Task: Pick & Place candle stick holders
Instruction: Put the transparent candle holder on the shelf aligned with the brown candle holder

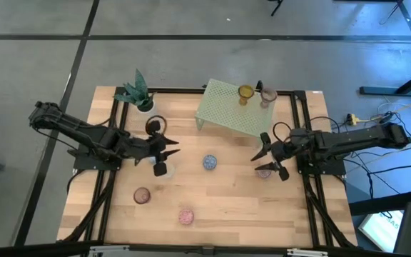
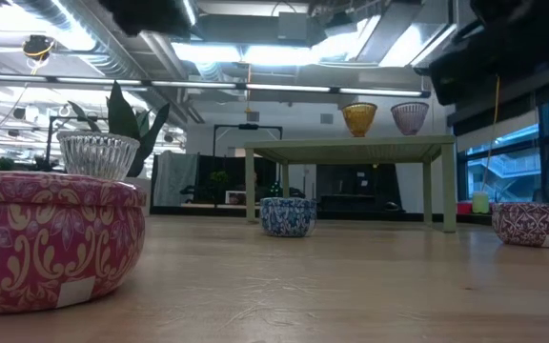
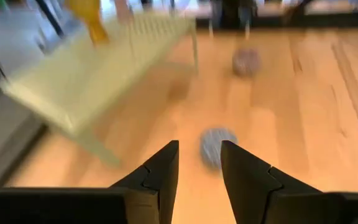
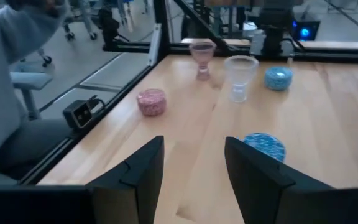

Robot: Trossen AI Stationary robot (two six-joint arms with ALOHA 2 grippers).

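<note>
Now I hold the left pincer (image 1: pixel 168 151) released above the worktop (image 1: pixel 227 193) — best to straddle the blue holder (image 1: pixel 210 163) squarely; right pincer (image 1: pixel 266 153) released too.

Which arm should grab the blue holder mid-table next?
Left, probably. The left gripper is open and its wrist view looks straight at the blue holder. The right gripper, also open, hangs over a brownish holder instead.
</note>
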